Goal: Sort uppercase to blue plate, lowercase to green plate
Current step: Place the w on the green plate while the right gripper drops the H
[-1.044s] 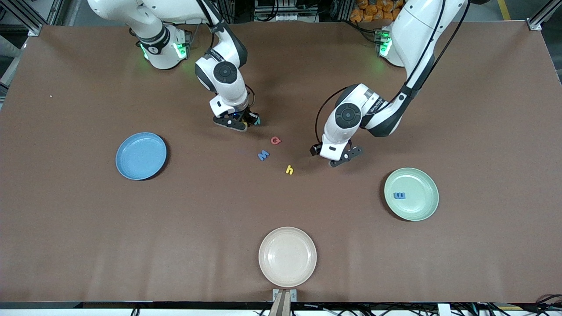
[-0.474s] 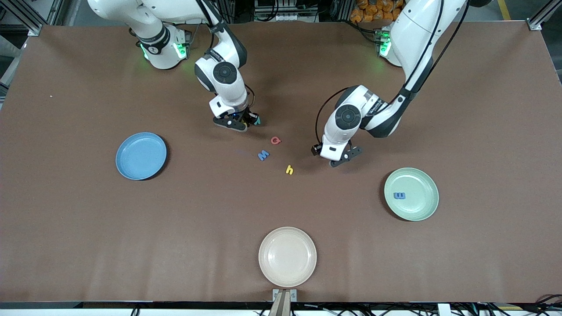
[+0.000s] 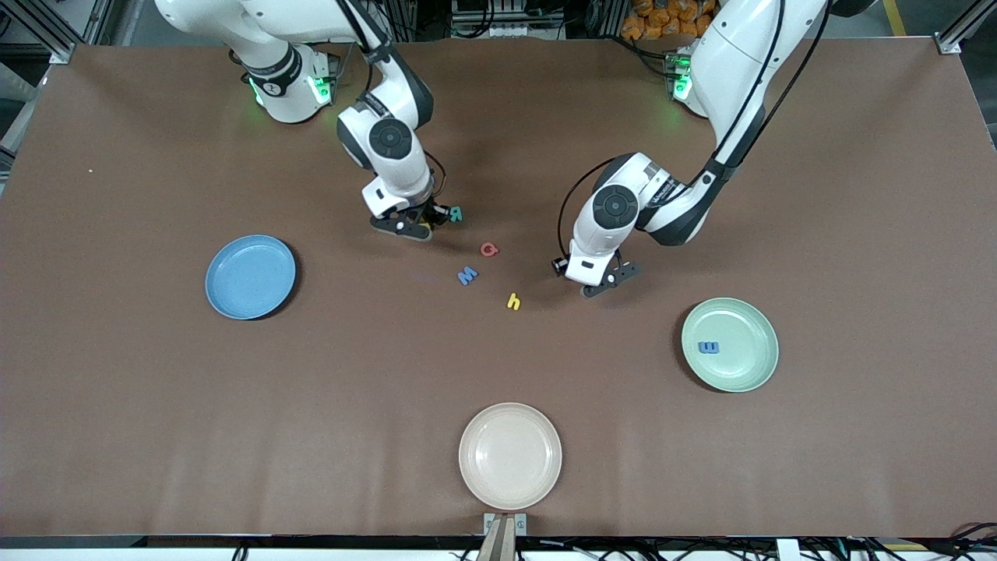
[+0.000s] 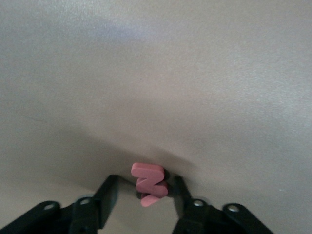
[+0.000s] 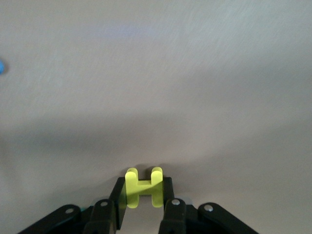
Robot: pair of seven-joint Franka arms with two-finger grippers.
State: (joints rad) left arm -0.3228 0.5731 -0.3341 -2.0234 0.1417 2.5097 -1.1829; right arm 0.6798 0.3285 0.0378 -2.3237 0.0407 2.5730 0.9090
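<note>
Yellow H (image 5: 143,187), pinched between the closed fingers of the right gripper (image 3: 413,226) just above the table, has the blue plate (image 3: 250,276) toward the right arm's end, while the left gripper (image 3: 600,282) (low beside the green plate (image 3: 730,344)) is closing on the red w (image 4: 150,184).

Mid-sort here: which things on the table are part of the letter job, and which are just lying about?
Job:
- yellow H, in right gripper
- red w, between left gripper fingers
- teal R
- red G
- blue M
- yellow h
- blue m, on green plate
- blue plate

Lying about:
- cream plate
</note>
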